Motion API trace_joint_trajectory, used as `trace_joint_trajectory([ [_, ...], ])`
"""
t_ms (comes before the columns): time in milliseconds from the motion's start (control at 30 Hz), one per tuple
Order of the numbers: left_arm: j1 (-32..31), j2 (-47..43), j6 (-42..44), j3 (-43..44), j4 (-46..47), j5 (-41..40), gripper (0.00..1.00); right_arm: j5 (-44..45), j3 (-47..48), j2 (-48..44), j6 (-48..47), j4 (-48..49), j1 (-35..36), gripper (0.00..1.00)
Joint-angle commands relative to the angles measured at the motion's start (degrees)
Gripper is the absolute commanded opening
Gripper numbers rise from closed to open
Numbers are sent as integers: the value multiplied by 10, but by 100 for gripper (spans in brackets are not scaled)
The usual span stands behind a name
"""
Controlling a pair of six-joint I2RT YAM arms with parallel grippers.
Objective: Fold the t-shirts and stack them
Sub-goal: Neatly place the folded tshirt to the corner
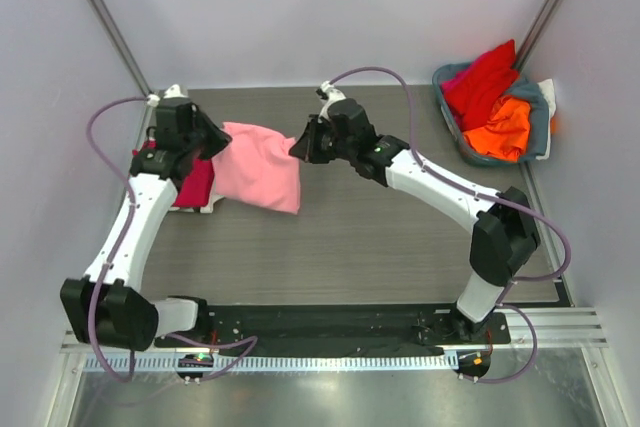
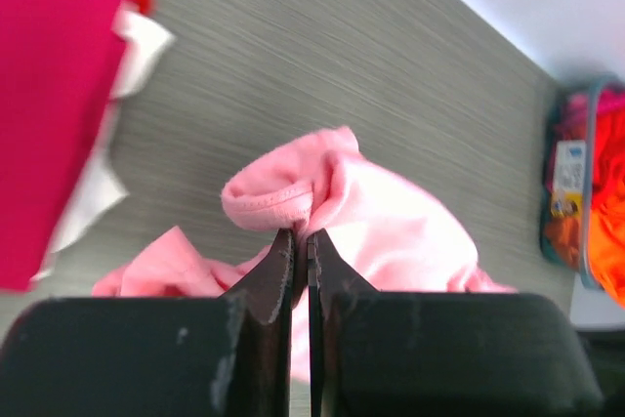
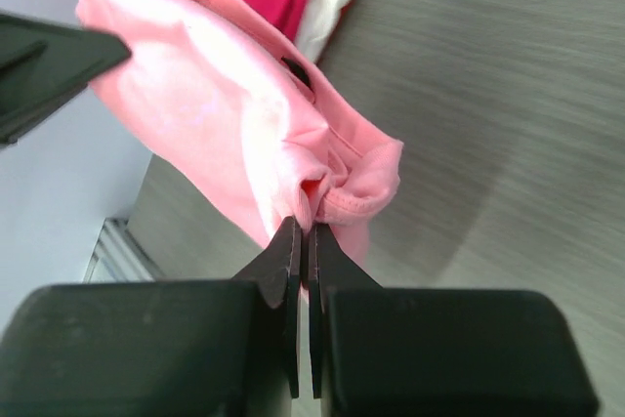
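Note:
A light pink t-shirt [image 1: 258,167] hangs stretched between both arms over the table's left half. My left gripper [image 1: 212,139] is shut on its left edge, and the wrist view shows the pink cloth [image 2: 332,202] pinched at the tips of the left gripper [image 2: 300,233]. My right gripper [image 1: 298,147] is shut on the opposite edge, where a bunched hem [image 3: 352,192] sits in the right gripper [image 3: 305,227]. A folded crimson shirt [image 1: 195,182] lies on a white one [image 1: 208,207] at the left, under the left arm. Red [image 1: 485,77] and orange [image 1: 500,127] shirts fill the basket.
The grey-blue basket [image 1: 540,117] stands at the back right corner against the wall. Light walls close in the table on the left, right and back. The dark mounting rail [image 1: 330,322] with both arm bases runs along the near edge.

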Motion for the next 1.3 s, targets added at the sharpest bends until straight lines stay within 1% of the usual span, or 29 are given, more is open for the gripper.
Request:
trace_joint_trajectory([
  [0, 55, -46, 31, 33, -95, -33, 0, 37, 63, -9, 5, -6, 40, 1],
  [33, 83, -53, 34, 37, -117, -34, 0, 44, 76, -2, 5, -10, 61, 1],
  [100, 134, -65, 35, 51, -135, -28, 0, 56, 116, 17, 5, -12, 80, 1],
  [133, 176, -64, 37, 56, -153, -20, 0, 59, 130, 42, 5, -18, 87, 1],
  [167, 197, -63, 39, 62, -159, -14, 0, 62, 161, 54, 6, -22, 103, 1],
  [200, 218, -57, 41, 69, -165, 22, 0, 63, 177, 66, 7, -24, 109, 1],
  [233, 258, -51, 42, 82, -175, 33, 0, 65, 208, 94, 10, -29, 116, 1],
  [267, 274, -46, 45, 88, -180, 44, 0, 67, 224, 106, 10, -30, 129, 1],
  [300, 303, -37, 47, 99, -185, 61, 0, 67, 239, 120, 12, -34, 135, 1],
  [333, 315, -33, 48, 104, -186, 68, 0, 67, 271, 144, 14, -37, 140, 1],
  [400, 342, -21, 52, 110, -187, 80, 0, 67, 302, 168, 15, -44, 152, 1],
  [433, 350, -18, 53, 115, -188, 81, 0, 67, 330, 179, 18, -46, 156, 1],
  [533, 376, 1, 59, 120, -187, 86, 0, 70, 373, 217, 22, -50, 164, 1],
  [700, 421, 33, 53, 146, -181, 103, 0, 72, 426, 272, 35, -52, 164, 1],
  [867, 433, 67, 62, 179, -183, 75, 0, 72, 478, 318, 48, -53, 164, 1],
  [1033, 436, 96, 52, 204, -169, 78, 0, 72, 538, 371, 58, -53, 164, 1],
  [1067, 436, 102, 52, 208, -169, 78, 0, 92, 544, 379, 61, -53, 164, 1],
  [1267, 436, 143, 57, 233, -181, 72, 0, 120, 563, 405, 76, -50, 162, 1],
])
